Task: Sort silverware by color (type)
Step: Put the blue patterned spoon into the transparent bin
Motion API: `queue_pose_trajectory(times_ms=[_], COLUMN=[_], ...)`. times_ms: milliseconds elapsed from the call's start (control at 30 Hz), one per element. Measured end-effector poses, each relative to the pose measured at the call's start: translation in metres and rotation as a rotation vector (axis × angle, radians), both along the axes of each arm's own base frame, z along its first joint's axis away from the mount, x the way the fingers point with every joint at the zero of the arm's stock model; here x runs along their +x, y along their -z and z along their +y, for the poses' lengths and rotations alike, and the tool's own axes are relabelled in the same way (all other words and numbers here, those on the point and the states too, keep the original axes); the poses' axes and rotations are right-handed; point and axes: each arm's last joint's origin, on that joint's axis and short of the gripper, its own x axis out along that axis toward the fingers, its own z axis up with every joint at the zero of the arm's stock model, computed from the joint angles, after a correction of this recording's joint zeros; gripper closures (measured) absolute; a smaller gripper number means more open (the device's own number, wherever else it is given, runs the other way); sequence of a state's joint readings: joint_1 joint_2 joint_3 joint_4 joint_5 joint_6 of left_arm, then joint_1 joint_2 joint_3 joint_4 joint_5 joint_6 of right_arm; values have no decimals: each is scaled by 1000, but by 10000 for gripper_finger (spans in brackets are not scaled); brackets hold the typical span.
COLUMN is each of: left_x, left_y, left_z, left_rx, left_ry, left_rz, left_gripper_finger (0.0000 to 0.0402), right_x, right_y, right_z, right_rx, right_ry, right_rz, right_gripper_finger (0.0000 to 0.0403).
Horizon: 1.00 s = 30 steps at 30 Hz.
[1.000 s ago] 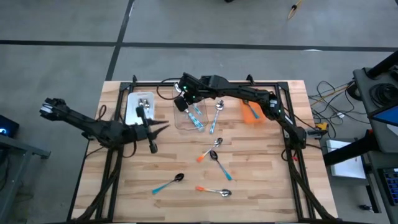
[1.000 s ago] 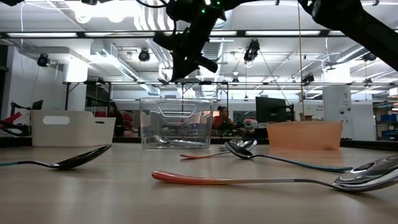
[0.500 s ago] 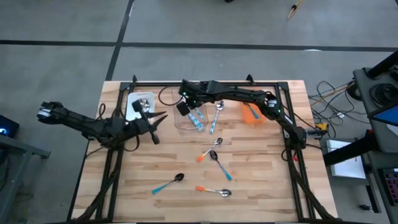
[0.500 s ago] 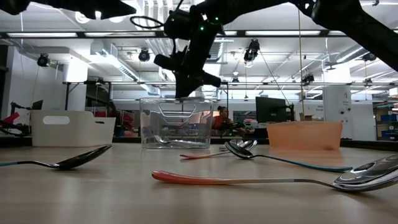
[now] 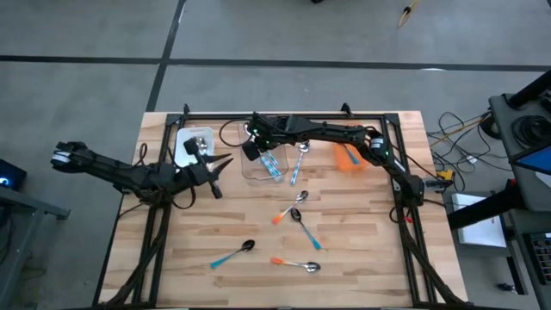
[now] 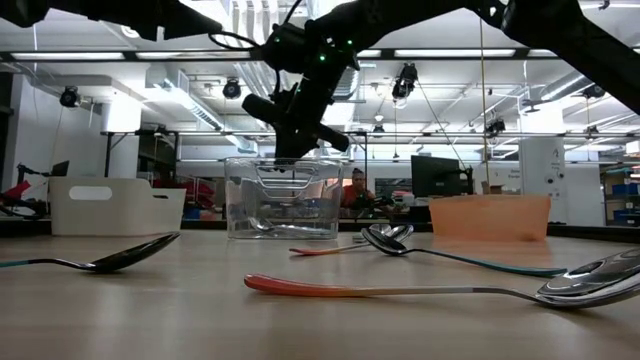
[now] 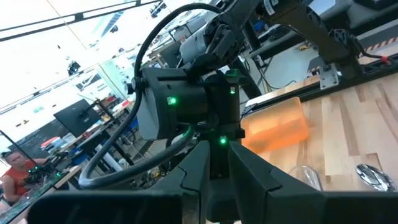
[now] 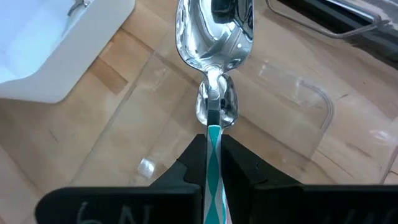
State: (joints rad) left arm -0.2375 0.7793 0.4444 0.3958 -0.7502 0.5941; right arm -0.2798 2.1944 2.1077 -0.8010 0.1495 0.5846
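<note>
— Over the clear bin [image 5: 264,164], toward twelve o'clock on the table [image 5: 362,258], what was the right gripper [image 8: 212,163] doing?
— Its fingers were pinched on the teal handle of a silver spoon [image 8: 215,46], the bowl hanging above the bin. Other spoons already lay inside.
— And the left gripper [image 5: 217,164]?
— It hovered at about ten o'clock, beside the white bin [image 5: 191,146]. Its fingers stood slightly open.
— Where was the rest of the silverware?
— One spoon lay just right of the clear bin. Two crossed near the centre, one with an orange handle [image 5: 281,215]. Two more sat toward six o'clock: a dark spoon [image 5: 232,253] and a silver one [image 5: 297,264]. The orange bin [image 5: 347,157] stood at one o'clock.
</note>
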Motion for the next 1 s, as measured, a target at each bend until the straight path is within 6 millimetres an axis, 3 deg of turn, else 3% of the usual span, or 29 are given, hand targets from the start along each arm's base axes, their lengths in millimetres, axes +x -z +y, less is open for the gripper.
queue_pose_trajectory(times_ms=[467,733,1000], left_x=[0,0,1], left_y=[0,0,1], left_z=[0,0,0], left_rx=[0,0,0], left_ry=[1,1,1], left_rz=[0,3,4], left_gripper_finger=[359,359,359], right_x=[3,9,10], right_y=[23,53,56], right_z=[3,1,1], right_rx=[-4,30,19], right_ry=[-13,-24,-47], right_rz=[4,65,77], right_gripper_finger=[383,383,383])
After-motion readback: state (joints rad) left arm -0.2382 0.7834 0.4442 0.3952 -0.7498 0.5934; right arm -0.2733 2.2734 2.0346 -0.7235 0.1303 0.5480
